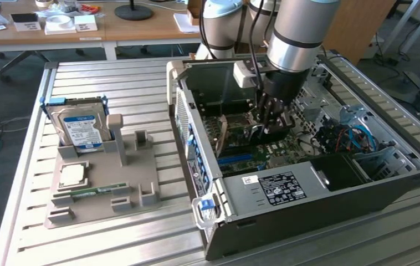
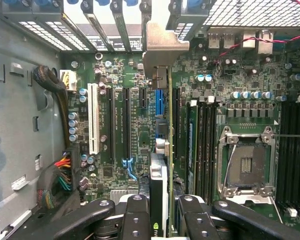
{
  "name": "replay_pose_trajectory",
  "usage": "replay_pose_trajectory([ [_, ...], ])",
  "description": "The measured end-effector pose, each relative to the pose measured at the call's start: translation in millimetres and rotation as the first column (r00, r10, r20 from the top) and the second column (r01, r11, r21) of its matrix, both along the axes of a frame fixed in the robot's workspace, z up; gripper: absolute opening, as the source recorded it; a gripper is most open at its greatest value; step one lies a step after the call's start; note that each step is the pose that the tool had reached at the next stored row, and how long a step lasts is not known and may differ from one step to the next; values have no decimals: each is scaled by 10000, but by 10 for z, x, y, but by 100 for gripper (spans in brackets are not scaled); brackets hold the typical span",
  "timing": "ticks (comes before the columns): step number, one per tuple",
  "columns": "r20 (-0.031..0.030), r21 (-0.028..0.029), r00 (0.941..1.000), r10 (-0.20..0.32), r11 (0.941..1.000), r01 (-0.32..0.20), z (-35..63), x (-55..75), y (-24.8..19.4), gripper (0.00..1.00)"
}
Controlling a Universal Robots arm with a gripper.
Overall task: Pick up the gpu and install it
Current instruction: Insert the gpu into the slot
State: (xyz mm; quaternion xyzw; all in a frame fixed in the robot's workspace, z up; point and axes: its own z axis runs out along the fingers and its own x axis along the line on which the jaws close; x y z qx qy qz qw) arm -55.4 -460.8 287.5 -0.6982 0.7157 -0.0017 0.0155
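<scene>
While claw [image 2: 165, 215] grips gpu [image 2: 160, 180], wrist view shows slots [image 2: 126, 122]

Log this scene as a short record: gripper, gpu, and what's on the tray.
gripper: shut on the gpu, inside the case
gpu: edge-on over the motherboard, bracket toward the slot covers
seated: cannot tell
tray: hard drive, CPU, RAM stick; beside the case, on the exterior view's left
</scene>
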Motion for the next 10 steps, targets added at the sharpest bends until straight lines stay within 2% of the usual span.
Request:
replay_pose_trajectory([
  [10,1,-3,10000,3,10000,-3,-41,-13,0,27],
])
